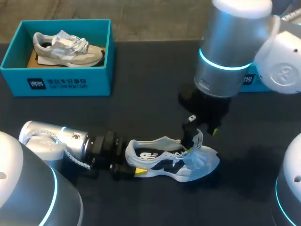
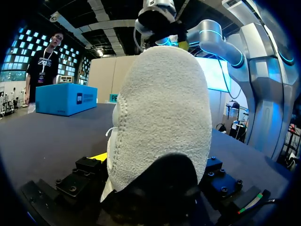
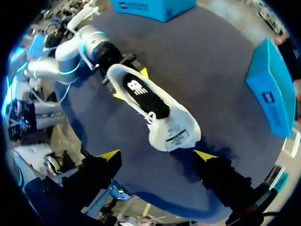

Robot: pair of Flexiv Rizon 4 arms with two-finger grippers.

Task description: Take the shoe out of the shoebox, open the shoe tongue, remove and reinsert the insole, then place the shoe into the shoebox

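A white shoe [image 1: 169,160] with a dark insole stands upright on its sole on the dark table, toe to the right. My left gripper [image 1: 134,161] is shut on its heel, which fills the left wrist view [image 2: 160,117] between the fingers. Directly above the shoe's raised tongue [image 3: 174,136] hangs my right gripper [image 3: 157,155], wide open and holding nothing. Its fingers [image 1: 188,134] stand just over the tongue in the head view. The blue shoebox [image 1: 56,84] sits at the back left with a second grey-white shoe [image 1: 66,47] inside.
A second open blue shoebox sits at the back right, partly behind my right arm, and shows beside the shoe in the right wrist view [image 3: 270,89]. Dark tabletop [image 1: 141,108] stretches between the shoebox and the shoe.
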